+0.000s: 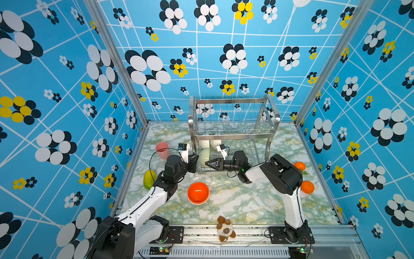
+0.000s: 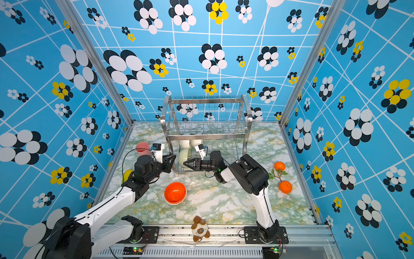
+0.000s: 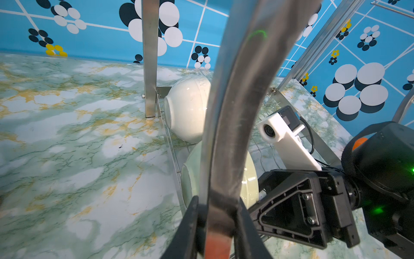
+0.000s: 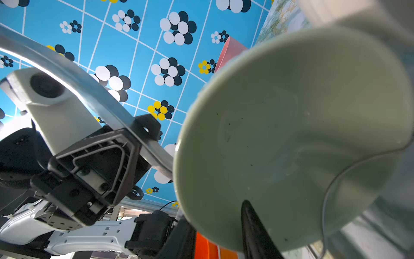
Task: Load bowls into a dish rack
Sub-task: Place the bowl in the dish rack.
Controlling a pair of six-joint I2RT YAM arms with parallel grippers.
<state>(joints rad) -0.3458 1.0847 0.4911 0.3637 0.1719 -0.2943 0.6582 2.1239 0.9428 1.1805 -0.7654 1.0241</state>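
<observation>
Surface: marbled green surface (image 1: 246,201), dish rack (image 1: 233,132) at its back.
Left hand (image 3: 218,201): clamped on the rack's curved side frame.
Right hand (image 1: 208,163): straddles the sage bowl (image 1: 204,157) rim in the lower tier; grip unclear.
Risk: if you release it unseated, the bowl may roll out.

**Partly out of sight:** In both top views the upper tier of the tall steel wire dish rack (image 1: 233,135) hides most of two cream-white glossy bowls (image 1: 205,144) from you. The left arm (image 1: 170,170) covers part of a yellow-green oval fruit (image 1: 148,180). In the right wrist view the pale sage green bowl (image 4: 291,134) blurs; whether the right gripper (image 4: 216,213) presses its rim, you cannot tell.
</observation>
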